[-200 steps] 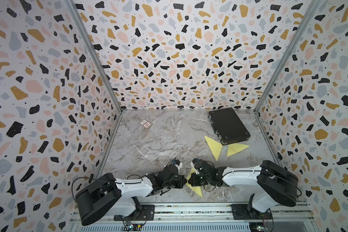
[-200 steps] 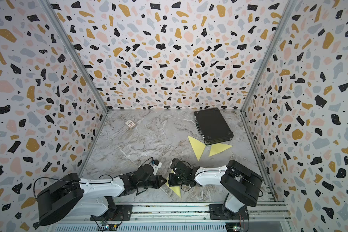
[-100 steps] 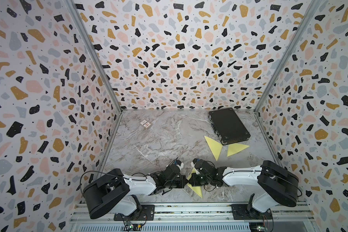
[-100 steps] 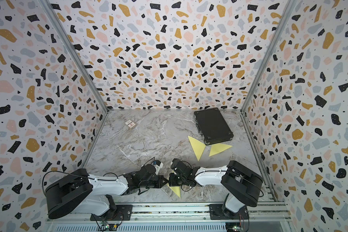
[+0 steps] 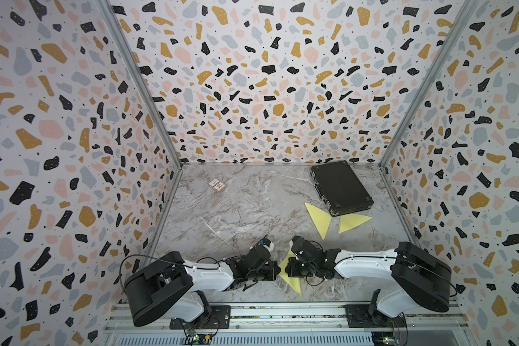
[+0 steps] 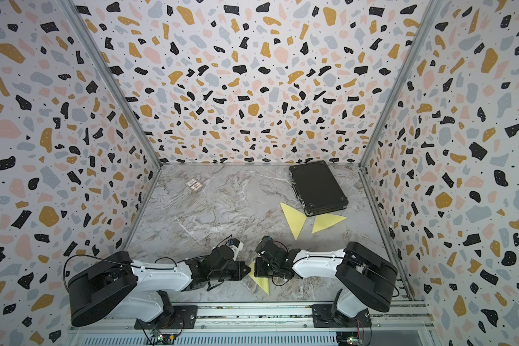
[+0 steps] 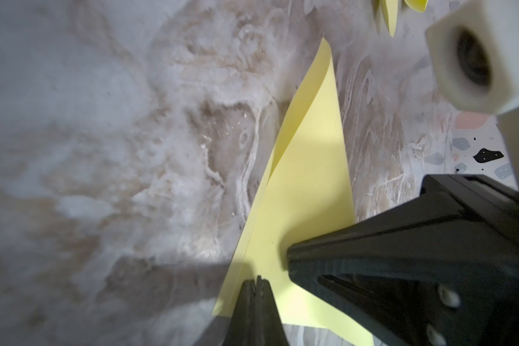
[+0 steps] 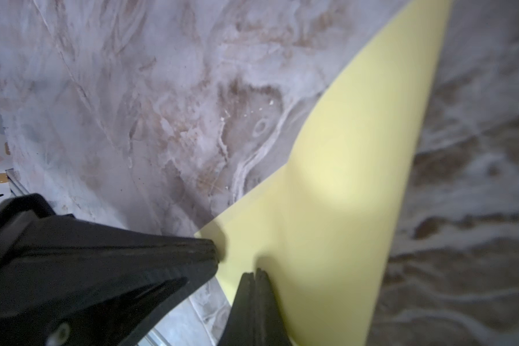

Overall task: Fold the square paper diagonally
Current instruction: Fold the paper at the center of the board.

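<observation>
now both pincers pinned on the folded sheet
left pincer [image 5: 277, 271] and right pincer [image 5: 286, 267], both clenched and empty, press the folded yellow paper [image 5: 292, 282] onto the tabletop [image 5: 237, 209]; it lies directly under both tips, long axis crosswise between them, neither arm nearer.

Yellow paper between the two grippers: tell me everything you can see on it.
The yellow paper is a pale, matte, thin sheet, already folded into a triangle. The left wrist view shows two layers, their edges gaping slightly toward the far tip. It lies on the marble table near the front edge. The left gripper and right gripper, both shut, meet it tip-first from opposite sides. They appear to press on it rather than pinch it.
</observation>
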Tool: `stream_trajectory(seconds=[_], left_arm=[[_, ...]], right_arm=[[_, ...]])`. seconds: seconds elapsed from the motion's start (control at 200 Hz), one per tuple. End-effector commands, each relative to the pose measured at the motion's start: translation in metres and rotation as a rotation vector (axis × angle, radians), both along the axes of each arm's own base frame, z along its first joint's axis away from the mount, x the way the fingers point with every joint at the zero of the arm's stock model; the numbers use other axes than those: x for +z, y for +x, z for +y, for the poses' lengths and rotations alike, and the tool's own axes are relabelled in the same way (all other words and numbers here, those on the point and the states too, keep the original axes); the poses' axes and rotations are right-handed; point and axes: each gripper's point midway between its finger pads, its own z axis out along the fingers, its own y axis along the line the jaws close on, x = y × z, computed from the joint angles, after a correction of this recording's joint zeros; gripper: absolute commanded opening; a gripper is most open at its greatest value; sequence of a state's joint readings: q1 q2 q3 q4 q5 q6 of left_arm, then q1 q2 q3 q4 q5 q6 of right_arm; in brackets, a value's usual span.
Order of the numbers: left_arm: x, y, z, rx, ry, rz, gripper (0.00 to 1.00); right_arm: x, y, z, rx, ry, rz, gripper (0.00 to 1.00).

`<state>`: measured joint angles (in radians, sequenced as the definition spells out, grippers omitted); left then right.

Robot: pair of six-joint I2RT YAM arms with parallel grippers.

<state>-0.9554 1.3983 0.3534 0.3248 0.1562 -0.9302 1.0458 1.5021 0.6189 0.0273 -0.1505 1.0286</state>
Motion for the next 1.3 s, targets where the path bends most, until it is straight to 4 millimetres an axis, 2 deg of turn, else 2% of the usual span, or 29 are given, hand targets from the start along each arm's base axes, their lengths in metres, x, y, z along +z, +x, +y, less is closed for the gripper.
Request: stream_trajectory(seconds=[0.0,0.41,0.661,0.746,0.851,0.976,1.016,1.156,1.291], left_arm=[[-0.062,-0.02,0.072,0.08,0.35,0.108,0.0],[-0.075,-0.023,0.084,0.083,0.435,0.132,0.0],[-0.077,-0.024,0.085,0.078,0.447,0.136,0.0],[-0.076,-0.024,0.083,0.069,0.44,0.134,0.0],[-0.076,-0.025,0.083,0.064,0.436,0.134,0.0],[-0.076,-0.026,0.082,0.059,0.426,0.135,0.0],[-0.075,-0.026,0.081,0.057,0.419,0.135,0.0],[-0.074,-0.026,0.079,0.054,0.409,0.132,0.0],[-0.072,-0.026,0.077,0.051,0.397,0.129,0.0]], right_arm=[[-0.002,0.0,-0.024,-0.047,-0.082,-0.012,0.06],[-0.015,0.001,-0.054,-0.1,-0.132,0.0,0.08],[-0.008,0.004,-0.077,-0.137,-0.142,-0.022,0.09],[0.001,0.005,-0.069,-0.116,-0.075,-0.024,0.1],[0.013,0.008,-0.059,-0.087,0.003,-0.037,0.16],[0.022,0.012,-0.045,-0.045,0.079,-0.053,0.38],[0.021,0.013,-0.043,-0.034,0.086,-0.047,0.42],[0.013,0.014,-0.041,-0.03,0.107,-0.022,0.43],[0.007,0.017,-0.047,-0.051,0.118,-0.01,0.43]])
